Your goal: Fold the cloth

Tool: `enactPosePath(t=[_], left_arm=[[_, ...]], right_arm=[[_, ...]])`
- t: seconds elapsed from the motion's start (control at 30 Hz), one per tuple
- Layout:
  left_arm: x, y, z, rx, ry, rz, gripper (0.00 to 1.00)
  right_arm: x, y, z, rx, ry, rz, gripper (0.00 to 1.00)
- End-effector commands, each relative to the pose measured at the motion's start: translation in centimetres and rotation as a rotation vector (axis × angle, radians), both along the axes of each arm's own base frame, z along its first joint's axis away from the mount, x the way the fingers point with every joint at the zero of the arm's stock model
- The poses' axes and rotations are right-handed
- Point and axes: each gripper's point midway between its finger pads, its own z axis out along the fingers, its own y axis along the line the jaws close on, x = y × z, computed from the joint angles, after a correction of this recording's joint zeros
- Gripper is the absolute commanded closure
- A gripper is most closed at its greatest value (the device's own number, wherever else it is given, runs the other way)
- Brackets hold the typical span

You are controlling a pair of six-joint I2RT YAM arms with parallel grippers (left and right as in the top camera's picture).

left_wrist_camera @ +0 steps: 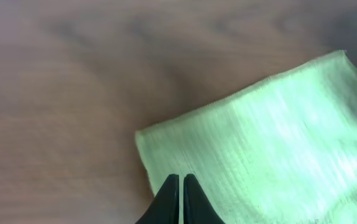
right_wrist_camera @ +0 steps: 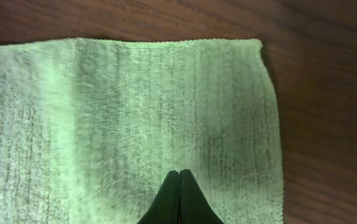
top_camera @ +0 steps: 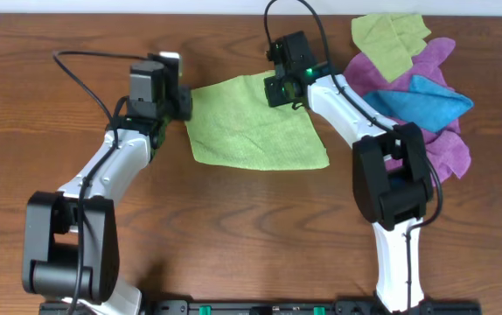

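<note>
The cloth (top_camera: 255, 122) is a bright lime-green square, lying spread flat on the wooden table (top_camera: 233, 227) at the centre back. My left gripper (top_camera: 184, 103) is at its upper left corner. In the left wrist view its fingertips (left_wrist_camera: 181, 177) are shut, just over the cloth's (left_wrist_camera: 278, 143) corner edge. My right gripper (top_camera: 279, 91) hovers over the cloth's upper right part. The right wrist view shows its jaws (right_wrist_camera: 178, 172) shut above the fuzzy cloth (right_wrist_camera: 135, 112), with nothing seen pinched between them.
At the back right lies a pile of other cloths: a duller olive-green one (top_camera: 391, 39), a blue one (top_camera: 426, 101) and purple ones (top_camera: 439, 144). The right arm's black elbow joint is beside that pile.
</note>
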Motion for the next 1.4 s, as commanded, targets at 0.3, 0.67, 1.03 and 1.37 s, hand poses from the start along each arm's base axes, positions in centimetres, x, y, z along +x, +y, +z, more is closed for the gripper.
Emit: enactPosePath(t=[0.3,0.67,1.03,1.37], left_arm=[[-0.7,-2.2,-7.2,-0.061,0.152,-0.037,0.95],[-0.1,-0.9,-9.7,0.020,0.153,0.005,0.95],[1.1,1.0,-10.8,0.161,0.098,0.016,0.95],[2.9,5.6,-9.6,0.197,0.051,0.081,0.95]], right_arm=[[-1.2,0.6,0.6,0.003,0.024,0.011,0.99],[-2.4,1.9,0.5,-0.006,0.044,0.041,0.99],[-2.9,1.7,4.9,0.008,0.001,0.046,0.99],[-6.7,-0.5,5.6,-0.083,0.118,0.063,0.99]])
